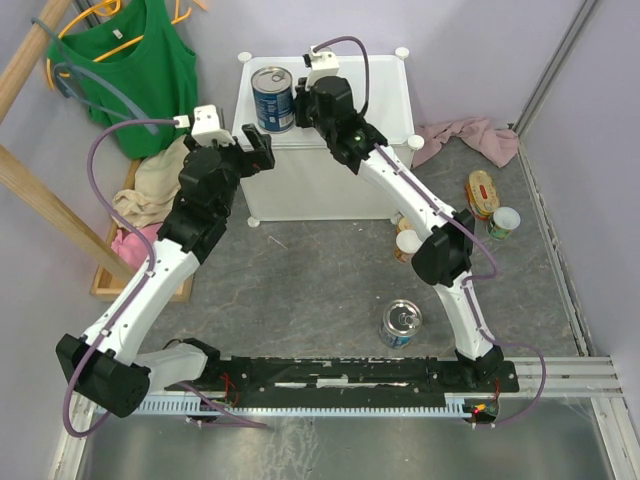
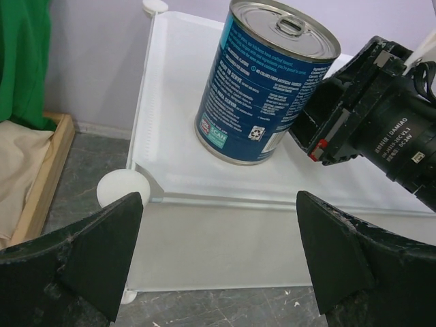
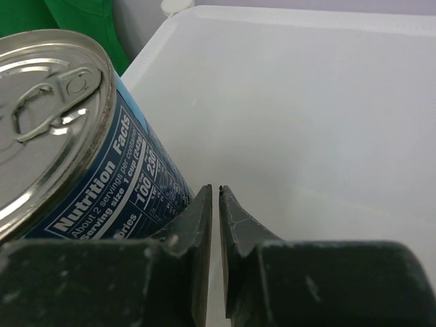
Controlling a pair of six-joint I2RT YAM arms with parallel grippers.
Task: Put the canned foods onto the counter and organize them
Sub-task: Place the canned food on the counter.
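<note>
On the left part of the white counter (image 1: 375,95) stands a tall blue-labelled can (image 1: 272,98) with a silver pull-tab lid. My right gripper (image 1: 299,108) hovers over the counter top (image 3: 306,102), shut and holding nothing, its fingertips (image 3: 204,204) just beside the can's (image 3: 75,150) right side. My left gripper (image 1: 256,140) is open and empty in front of the counter's front left corner (image 2: 177,170), with the can (image 2: 262,82) beyond it. On the floor are a second tall can (image 1: 401,323), two small white-topped cans (image 1: 407,243) (image 1: 504,222) and an oval gold tin (image 1: 483,192).
A wooden tray (image 1: 105,285) of folded clothes lies left of the counter, under a green top (image 1: 135,65) on a hanger. A pink cloth (image 1: 470,135) is crumpled at the back right. Walls close in the left, back and right sides.
</note>
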